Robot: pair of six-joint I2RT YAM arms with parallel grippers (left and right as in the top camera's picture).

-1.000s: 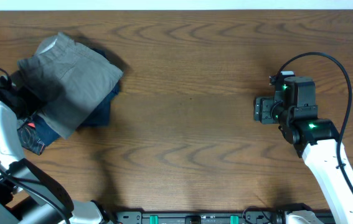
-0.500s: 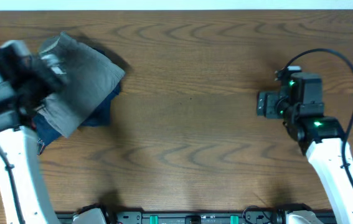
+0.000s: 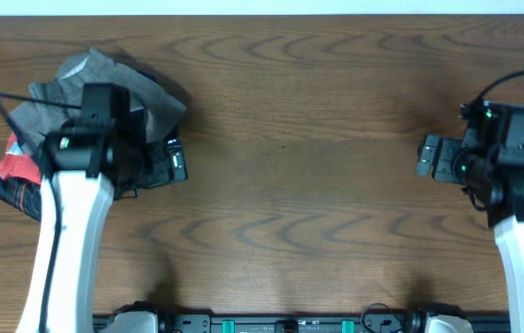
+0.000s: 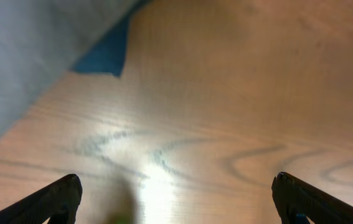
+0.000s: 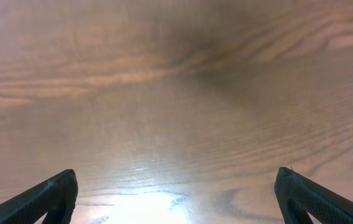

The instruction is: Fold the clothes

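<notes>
The grey shorts (image 3: 67, 83) lie folded on a pile at the table's far left in the overhead view. Their edge shows as a blurred grey sheet in the left wrist view (image 4: 27, 56). My left gripper (image 3: 176, 165) is just right of the pile, open and empty over bare wood; its spread fingertips show in the left wrist view (image 4: 176, 196). My right gripper (image 3: 425, 157) is at the far right, open and empty over bare wood, fingertips wide apart in the right wrist view (image 5: 176, 193).
A navy blue garment (image 3: 155, 139) lies under the shorts, its corner also in the left wrist view (image 4: 104, 56). A red-and-black patterned garment (image 3: 12, 176) sticks out at the pile's left. The wooden table (image 3: 317, 213) spans the view.
My left arm has swung from the far left across the pile to its right side. The red-and-black garment now shows. My right arm has moved further right.
</notes>
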